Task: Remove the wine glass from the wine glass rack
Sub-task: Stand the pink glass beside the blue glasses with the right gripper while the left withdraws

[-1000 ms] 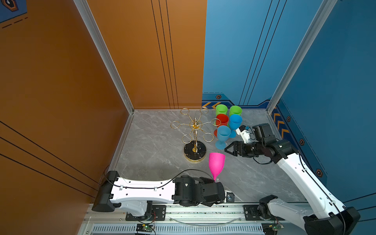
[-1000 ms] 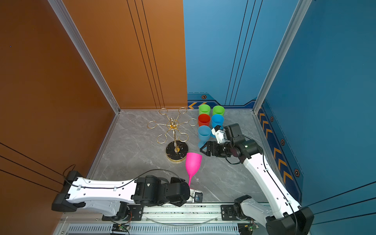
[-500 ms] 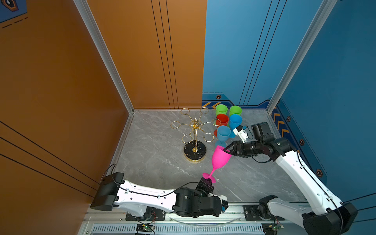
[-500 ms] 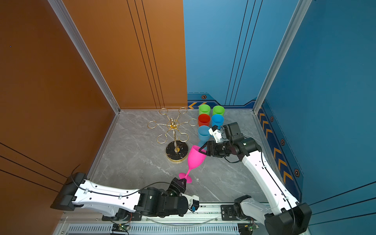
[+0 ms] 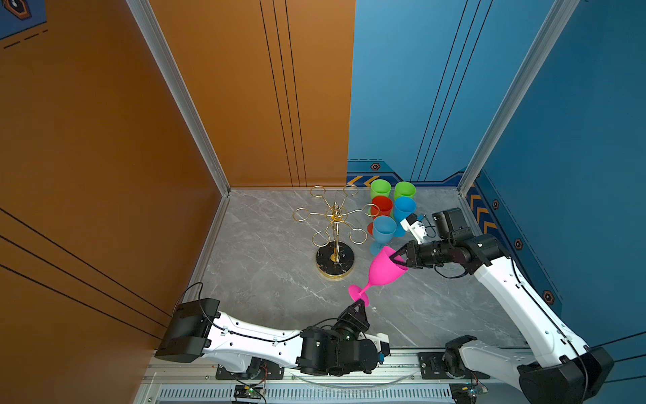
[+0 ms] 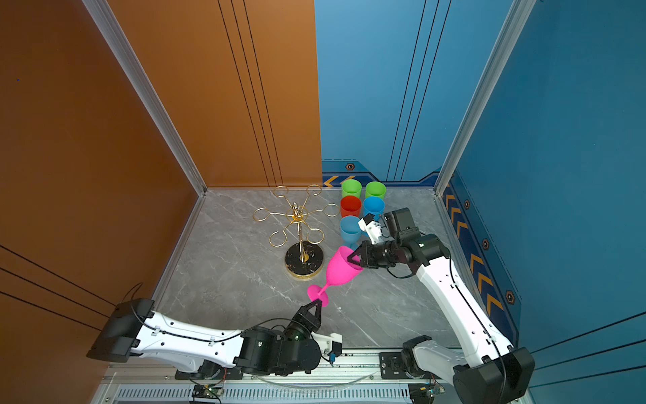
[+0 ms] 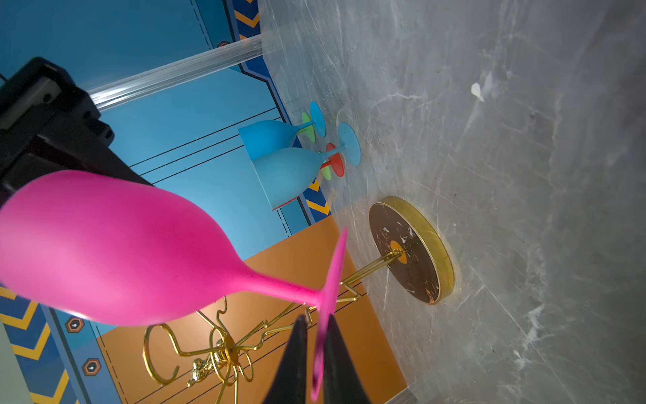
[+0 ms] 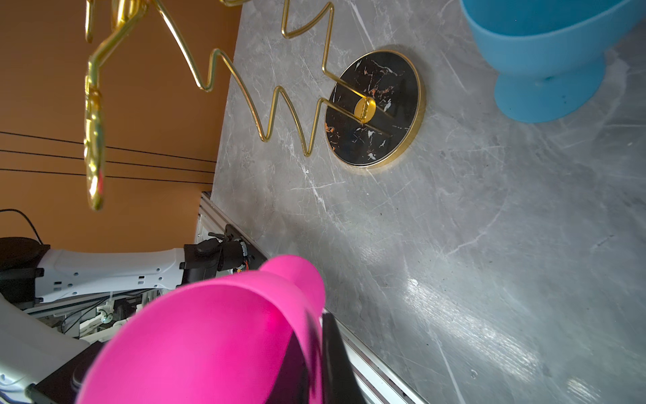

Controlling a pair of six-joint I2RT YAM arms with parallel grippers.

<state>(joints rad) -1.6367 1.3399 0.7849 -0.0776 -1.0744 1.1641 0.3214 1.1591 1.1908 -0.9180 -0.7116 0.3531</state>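
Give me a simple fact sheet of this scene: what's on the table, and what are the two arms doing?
Rack: gold wine glass rack, all loops empty
Held item: pink wine glass, tilted, beside the rack
Right arm: right gripper shut on the glass's rim
Left arm: left gripper, fingers either side of the glass's foot; grip unclear
Standing by: two green glasses, a red glass, two blue glasses
Surface: grey marble table
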